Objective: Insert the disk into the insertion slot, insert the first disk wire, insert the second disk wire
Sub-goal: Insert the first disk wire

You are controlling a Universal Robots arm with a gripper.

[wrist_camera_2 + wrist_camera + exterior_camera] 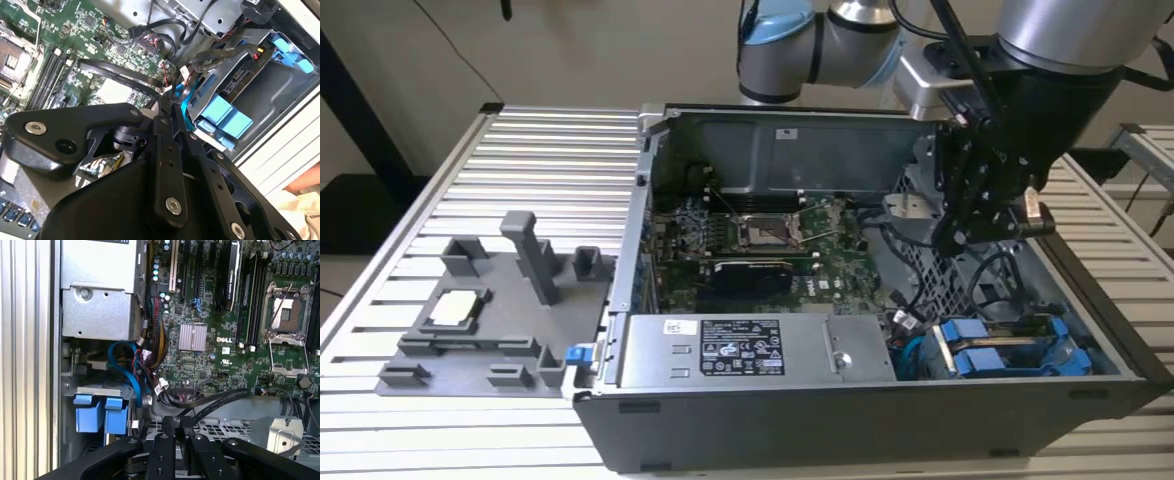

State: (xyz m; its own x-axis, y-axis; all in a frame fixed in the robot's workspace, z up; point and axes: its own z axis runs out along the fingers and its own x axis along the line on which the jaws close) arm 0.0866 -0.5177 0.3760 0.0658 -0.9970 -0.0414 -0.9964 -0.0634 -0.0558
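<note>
The arm (1067, 30) is showing smooth silver tubes, and its joint (774, 35) is wearing a pale blue cap. Black cables (958, 40) are running down beside the silver tube towards the gripper (961, 243), whose matt black body is carrying a small copper-coloured oblong piece (1038, 221) on one side. In both wrist views the gripper (167, 107) (176, 421) is presenting flat black link bars (167, 165) with rounded ends. Silver screws (173, 205) are pinning each bar, and a broad, curved black housing (100, 210) is sitting behind them.
</note>
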